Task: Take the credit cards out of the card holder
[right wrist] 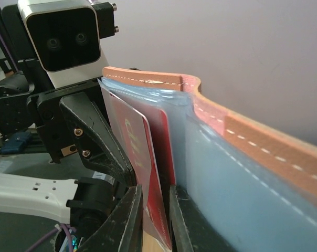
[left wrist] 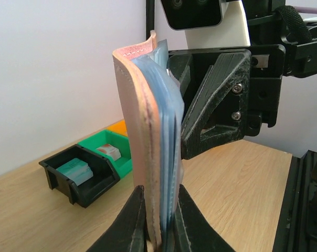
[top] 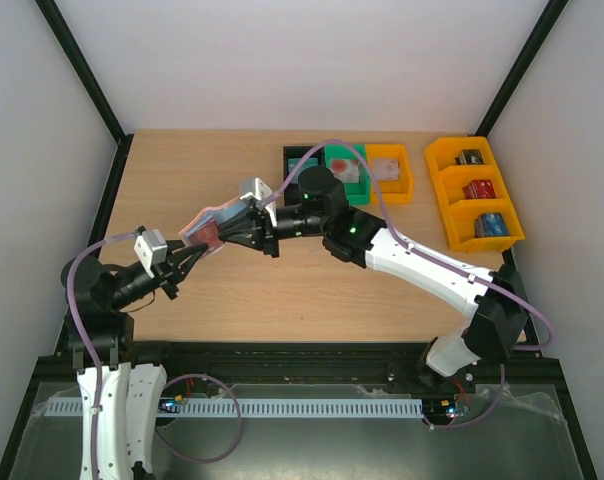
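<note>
The card holder (top: 200,222), pinkish-tan outside with blue-grey lining, is held upright above the table between both grippers. My left gripper (left wrist: 161,228) is shut on the holder's lower edge (left wrist: 143,131). My right gripper (right wrist: 156,223) is part open around a bright red credit card (right wrist: 143,152) that stands partly inside the holder's clear pocket (right wrist: 242,173). In the top view the red card (top: 211,236) shows between the left gripper (top: 187,257) and the right gripper (top: 238,232). A pale teal card (left wrist: 74,172) lies in the black bin and a whitish card (left wrist: 109,151) in the green bin.
A black bin (top: 298,157), a green bin (top: 354,188) and an orange bin (top: 392,190) stand in a row at the back. A yellow three-part bin (top: 444,190) with chunky blocks stands at the back right. The right arm (top: 422,265) stretches across the table.
</note>
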Robot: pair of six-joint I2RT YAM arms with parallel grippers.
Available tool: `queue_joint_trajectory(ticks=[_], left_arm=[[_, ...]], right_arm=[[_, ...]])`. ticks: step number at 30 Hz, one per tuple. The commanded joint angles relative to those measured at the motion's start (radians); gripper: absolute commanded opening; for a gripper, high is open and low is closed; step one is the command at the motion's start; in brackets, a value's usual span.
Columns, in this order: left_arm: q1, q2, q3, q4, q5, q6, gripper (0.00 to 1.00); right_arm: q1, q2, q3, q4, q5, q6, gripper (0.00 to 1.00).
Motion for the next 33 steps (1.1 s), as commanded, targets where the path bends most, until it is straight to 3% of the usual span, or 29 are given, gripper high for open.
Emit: queue_joint_trajectory(ticks=[1, 4, 15, 23, 25, 28, 33], left_arm=[[-0.011, -0.018, -0.002, 0.058, 0.168, 0.039, 0.02], [-0.012, -0.021, -0.005, 0.067, 0.179, 0.03, 0.02], [-0.017, -0.02, -0.054, 0.199, 0.153, -0.099, 0.02], [-0.049, -0.011, -0.085, 0.273, 0.13, -0.17, 0.02], [-0.055, -0.01, -0.076, 0.248, 0.141, -0.161, 0.02], [-0.057, -0.013, -0.071, 0.249, 0.15, -0.173, 0.02], [-0.057, -0.021, -0.071, 0.25, 0.15, -0.183, 0.02]], right_arm=[[0.036, 0.004, 0.038, -0.04, -0.033, -0.058, 0.14], [0.037, -0.002, 0.036, -0.04, -0.102, -0.081, 0.11], [0.053, 0.009, 0.123, -0.224, -0.268, -0.231, 0.14], [0.068, -0.044, 0.083, -0.168, -0.228, -0.241, 0.2], [0.068, -0.06, 0.078, -0.158, -0.226, -0.245, 0.17], [0.069, -0.08, 0.063, -0.169, -0.167, -0.262, 0.03], [0.067, -0.086, 0.06, -0.195, -0.066, -0.252, 0.02]])
